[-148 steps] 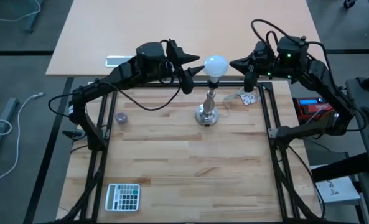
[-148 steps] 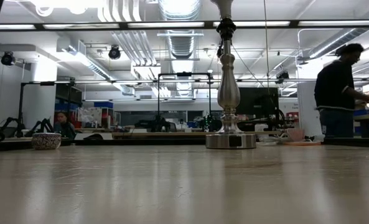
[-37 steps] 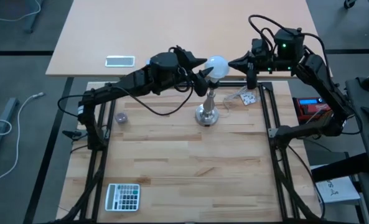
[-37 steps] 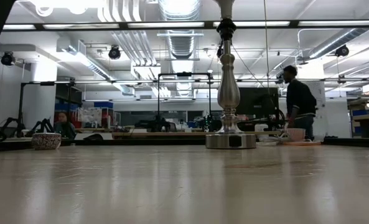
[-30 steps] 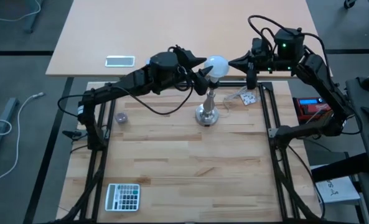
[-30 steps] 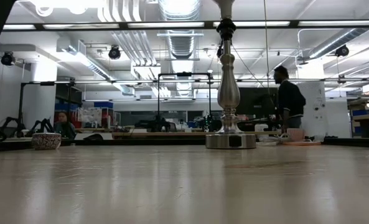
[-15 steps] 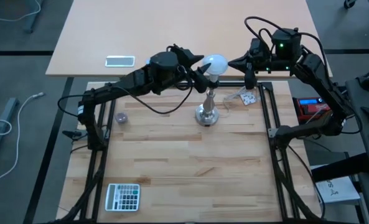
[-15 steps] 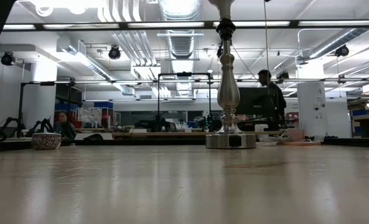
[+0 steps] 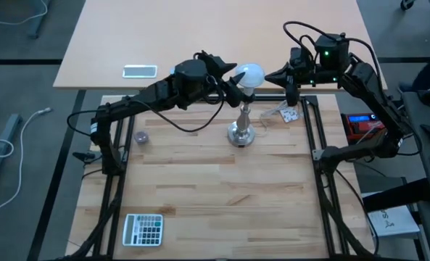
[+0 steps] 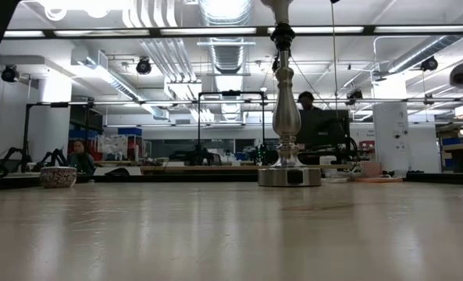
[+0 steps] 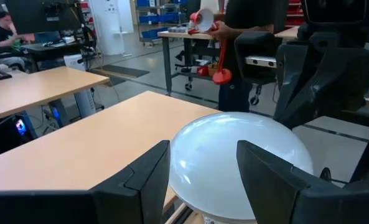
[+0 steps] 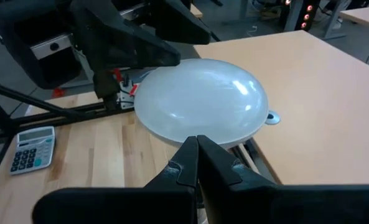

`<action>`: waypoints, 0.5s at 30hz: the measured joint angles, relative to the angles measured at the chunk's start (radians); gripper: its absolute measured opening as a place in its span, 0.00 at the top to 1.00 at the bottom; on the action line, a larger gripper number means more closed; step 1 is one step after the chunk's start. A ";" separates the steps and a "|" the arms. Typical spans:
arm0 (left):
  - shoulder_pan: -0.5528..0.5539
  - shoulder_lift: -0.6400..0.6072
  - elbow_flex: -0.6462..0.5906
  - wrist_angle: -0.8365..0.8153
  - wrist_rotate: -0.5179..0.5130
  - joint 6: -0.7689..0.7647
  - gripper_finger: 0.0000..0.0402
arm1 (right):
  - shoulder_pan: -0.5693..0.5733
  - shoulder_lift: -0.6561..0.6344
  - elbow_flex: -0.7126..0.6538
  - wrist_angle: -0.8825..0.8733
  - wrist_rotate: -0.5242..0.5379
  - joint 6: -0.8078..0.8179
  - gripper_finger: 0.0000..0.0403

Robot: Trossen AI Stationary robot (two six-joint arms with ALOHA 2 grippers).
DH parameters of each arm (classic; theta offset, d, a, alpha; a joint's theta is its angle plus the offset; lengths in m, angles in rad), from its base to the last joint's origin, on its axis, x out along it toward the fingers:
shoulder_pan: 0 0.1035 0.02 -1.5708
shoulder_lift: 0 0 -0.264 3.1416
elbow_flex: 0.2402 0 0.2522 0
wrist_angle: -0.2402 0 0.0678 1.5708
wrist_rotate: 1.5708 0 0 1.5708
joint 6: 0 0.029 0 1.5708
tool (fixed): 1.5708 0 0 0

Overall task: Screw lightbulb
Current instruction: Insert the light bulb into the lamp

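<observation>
- The lightbulb [image 9: 250,75] sits atop the silver stand [image 9: 241,130], which rises from the far middle of the tabletop [image 9: 215,196].
- The left tool [image 9: 234,80] has its fingers [image 11: 148,176] spread to either side of the bulb's globe; whether they press it I cannot tell.
- The right tool [image 9: 270,75] is pinched together, its tips just beside the bulb's opposite side.

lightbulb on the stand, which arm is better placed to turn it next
Left. The left gripper has open fingers on either side of the lightbulb; the right gripper is shut, beside the globe.
</observation>
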 joint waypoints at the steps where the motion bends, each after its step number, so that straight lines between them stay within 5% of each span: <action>1: -0.002 0.000 0.000 0.000 0.000 0.000 0.56 | 0.000 -0.002 0.000 0.000 0.001 0.003 1.00; 15: -0.054 -0.005 0.052 -0.022 0.003 -0.001 0.56 | 0.000 -0.009 -0.002 0.031 0.079 -0.024 1.00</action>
